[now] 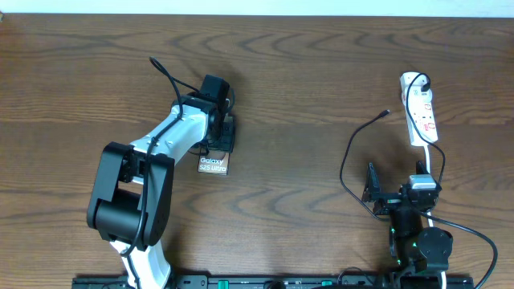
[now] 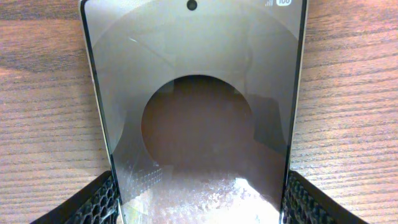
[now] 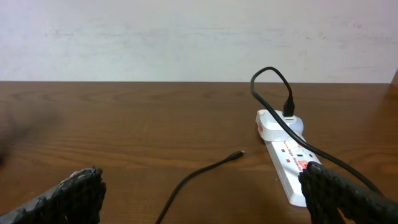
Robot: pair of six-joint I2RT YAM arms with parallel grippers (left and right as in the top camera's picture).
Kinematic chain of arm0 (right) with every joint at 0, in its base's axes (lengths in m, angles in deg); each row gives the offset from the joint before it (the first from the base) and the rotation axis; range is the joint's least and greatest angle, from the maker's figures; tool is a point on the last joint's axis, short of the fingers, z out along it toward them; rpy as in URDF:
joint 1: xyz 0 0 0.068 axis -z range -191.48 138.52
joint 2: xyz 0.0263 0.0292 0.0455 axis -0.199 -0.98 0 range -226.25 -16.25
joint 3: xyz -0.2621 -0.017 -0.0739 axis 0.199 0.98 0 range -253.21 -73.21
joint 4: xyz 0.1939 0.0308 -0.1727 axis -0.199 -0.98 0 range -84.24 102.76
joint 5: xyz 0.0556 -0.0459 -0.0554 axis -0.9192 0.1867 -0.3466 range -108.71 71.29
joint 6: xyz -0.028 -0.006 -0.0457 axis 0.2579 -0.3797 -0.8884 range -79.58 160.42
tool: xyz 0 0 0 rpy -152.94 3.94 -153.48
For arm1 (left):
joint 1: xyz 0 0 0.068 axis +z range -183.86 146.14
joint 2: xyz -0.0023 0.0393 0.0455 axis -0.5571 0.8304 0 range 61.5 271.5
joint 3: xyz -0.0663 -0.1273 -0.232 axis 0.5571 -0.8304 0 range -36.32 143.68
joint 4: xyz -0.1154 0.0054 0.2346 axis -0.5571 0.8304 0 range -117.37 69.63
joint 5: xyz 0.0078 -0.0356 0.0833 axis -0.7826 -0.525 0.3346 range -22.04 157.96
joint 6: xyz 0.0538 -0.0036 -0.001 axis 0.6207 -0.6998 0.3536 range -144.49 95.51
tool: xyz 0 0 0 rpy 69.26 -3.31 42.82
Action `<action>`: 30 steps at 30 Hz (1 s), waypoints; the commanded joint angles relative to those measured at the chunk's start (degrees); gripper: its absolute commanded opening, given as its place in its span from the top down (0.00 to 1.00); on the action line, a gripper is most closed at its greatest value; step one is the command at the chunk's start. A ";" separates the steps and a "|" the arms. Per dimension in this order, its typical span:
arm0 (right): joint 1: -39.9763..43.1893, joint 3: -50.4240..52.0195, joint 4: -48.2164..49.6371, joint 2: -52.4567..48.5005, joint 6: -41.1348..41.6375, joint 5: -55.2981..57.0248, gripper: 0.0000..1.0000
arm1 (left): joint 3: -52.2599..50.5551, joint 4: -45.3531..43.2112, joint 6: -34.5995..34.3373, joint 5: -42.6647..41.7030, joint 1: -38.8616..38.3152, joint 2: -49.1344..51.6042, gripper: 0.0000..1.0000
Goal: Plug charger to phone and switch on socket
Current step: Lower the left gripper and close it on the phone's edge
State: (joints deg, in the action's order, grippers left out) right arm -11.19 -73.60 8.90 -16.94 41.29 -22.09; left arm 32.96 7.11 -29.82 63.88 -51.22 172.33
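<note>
The surface [image 1: 305, 72] is dark brown wood with a strong grain running left to right. Past its far edge stands a plain pale wall [image 3: 186, 37]. Along the near edge runs a black rail [image 1: 265, 282] that carries both arms.

The phone [image 1: 214, 164] lies flat left of the middle, its white lettering at the near end. Its glossy face mirrors the camera above it. The left tool [image 2: 200, 196] straddles it, and the black textured pads [image 2: 102, 199] sit against its two long edges with no gap showing, so the tool is closed on the phone.

The socket [image 1: 422, 112] lies at the far right, its length running near to far. A white plug sits in its far end. The charger [image 3: 199, 171] trails across the bare wood to the left of the socket, and its small connector [image 3: 238, 154] rests loose on the surface, touching nothing.

The right tool [image 3: 202, 186] stands wide with nothing between its fingers, near side of the socket, well apart from the phone.
</note>
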 commanded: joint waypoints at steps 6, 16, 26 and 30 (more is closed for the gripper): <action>-0.39 0.09 -0.22 0.31 0.61 0.22 0.01 | -0.33 0.94 0.37 -1.55 -0.09 -0.81 0.43; -0.39 0.09 -0.22 0.31 0.61 0.22 0.01 | -0.33 1.22 0.37 -10.49 -0.07 -1.51 0.43; -0.39 0.09 -0.22 0.31 0.61 0.22 0.01 | -0.33 1.22 0.39 -16.41 -0.07 -1.51 0.43; -0.39 0.09 -0.22 0.31 0.61 0.22 0.01 | -0.33 1.29 0.39 -17.35 -0.07 -1.51 0.43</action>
State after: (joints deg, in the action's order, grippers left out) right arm -11.19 -73.62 8.90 -16.94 41.31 -22.09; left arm 32.96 8.16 -29.79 50.22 -51.22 171.54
